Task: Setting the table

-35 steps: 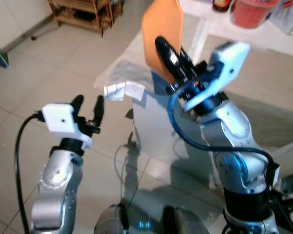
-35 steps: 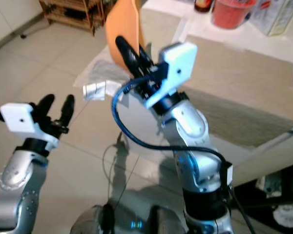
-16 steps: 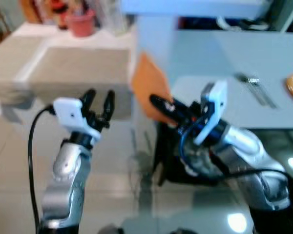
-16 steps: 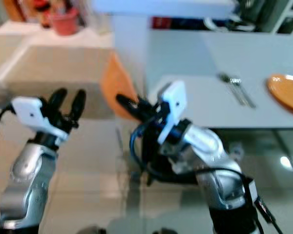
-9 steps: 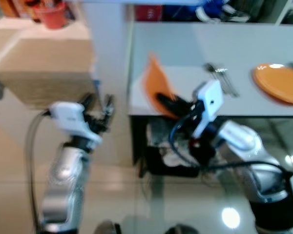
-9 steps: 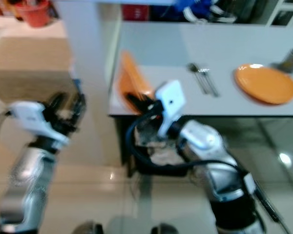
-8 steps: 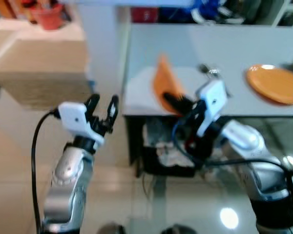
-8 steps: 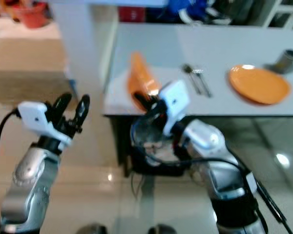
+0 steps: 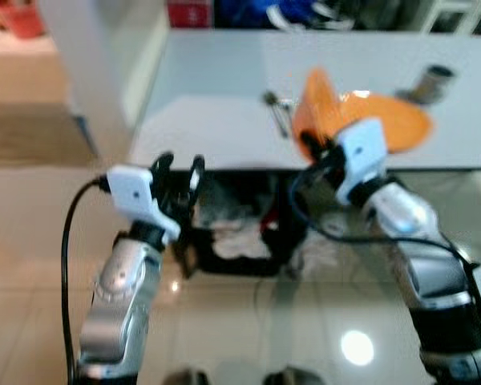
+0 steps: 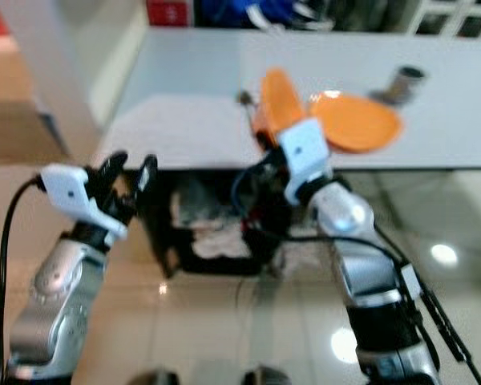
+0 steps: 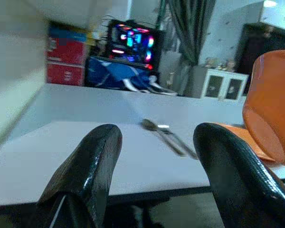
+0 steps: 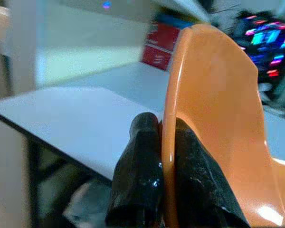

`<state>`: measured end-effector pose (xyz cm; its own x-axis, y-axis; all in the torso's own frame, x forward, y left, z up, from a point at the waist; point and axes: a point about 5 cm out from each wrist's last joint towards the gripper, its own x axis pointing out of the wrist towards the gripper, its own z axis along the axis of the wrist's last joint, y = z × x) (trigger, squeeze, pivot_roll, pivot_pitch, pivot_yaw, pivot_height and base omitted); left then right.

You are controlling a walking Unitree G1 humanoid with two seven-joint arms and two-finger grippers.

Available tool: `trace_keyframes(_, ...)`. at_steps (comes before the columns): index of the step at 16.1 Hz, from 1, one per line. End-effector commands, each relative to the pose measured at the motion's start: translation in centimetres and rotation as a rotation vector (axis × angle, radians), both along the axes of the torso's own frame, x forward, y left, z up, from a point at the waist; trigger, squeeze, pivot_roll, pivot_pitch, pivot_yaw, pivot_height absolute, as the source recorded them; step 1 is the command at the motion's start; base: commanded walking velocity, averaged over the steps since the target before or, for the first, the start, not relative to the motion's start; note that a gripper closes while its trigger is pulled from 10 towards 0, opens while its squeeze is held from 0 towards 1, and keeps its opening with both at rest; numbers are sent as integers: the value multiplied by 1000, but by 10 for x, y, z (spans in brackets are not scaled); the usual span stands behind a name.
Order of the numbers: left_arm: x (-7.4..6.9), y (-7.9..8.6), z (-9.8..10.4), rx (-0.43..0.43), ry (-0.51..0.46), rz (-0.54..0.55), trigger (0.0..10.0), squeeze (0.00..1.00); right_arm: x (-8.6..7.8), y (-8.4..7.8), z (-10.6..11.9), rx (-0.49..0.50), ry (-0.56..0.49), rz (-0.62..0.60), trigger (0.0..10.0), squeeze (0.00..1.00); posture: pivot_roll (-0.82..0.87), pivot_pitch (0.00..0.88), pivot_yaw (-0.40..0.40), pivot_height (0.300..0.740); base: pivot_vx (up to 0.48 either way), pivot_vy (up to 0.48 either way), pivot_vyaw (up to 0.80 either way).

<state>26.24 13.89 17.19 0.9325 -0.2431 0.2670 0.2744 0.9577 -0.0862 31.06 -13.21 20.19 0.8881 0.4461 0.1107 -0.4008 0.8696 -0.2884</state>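
Plate (image 12: 213, 118) edgewise above table (image 9: 216, 128)

My right gripper (image 10: 264, 140) is clamped on the rim of an orange plate (image 10: 274, 100), holding it on edge above the near edge of the pale table (image 10: 176, 120). A 2nd orange plate (image 10: 357, 122) lies flat on the table just beyond it, with a metal cup (image 10: 402, 83) behind that plate and blurred cutlery (image 10: 245, 99) beside the held plate. My left gripper (image 10: 130, 178) hangs short of the table, above the tiled floor (image 10: 208, 321), with its 2 fingers spread and empty.
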Motion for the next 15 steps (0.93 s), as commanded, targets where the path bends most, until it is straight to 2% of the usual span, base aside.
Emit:
trace_keyframes(1,0,-1,-7,19,33,6,10000,0,0,9,3,-1,-36,11,10000,0,-132,100,11,740,0,-446,0)
trace_keyframes(3,1,-3,-11,32,57,7,10000,0,0,13,-1,-2,-31,7,10000,0,-131,99,11,740,0,-441,0)
trace_keyframes(5,1,-3,-15,19,94,25,10000,0,-1,23,-12,-10,3,-13,10000,0,-128,99,15,740,0,0,0)
trace_keyframes(7,1,-3,-15,30,87,32,10000,0,-1,24,-15,2,26,-17,10000,0,-127,100,15,740,137,0,-400)
trace_keyframes(9,2,-1,-13,50,75,45,10000,0,-2,28,-16,6,14,-10,10000,0,-127,101,20,740,480,0,-800)
trace_keyframes(12,2,-3,-10,50,74,32,10000,0,-2,32,-12,-5,-24,-17,10000,0,-129,103,25,740,480,0,-335)
trace_keyframes(15,2,-6,-8,50,68,23,10000,0,1,33,-8,-25,-43,-33,10000,0,-129,103,23,740,480,0,0)
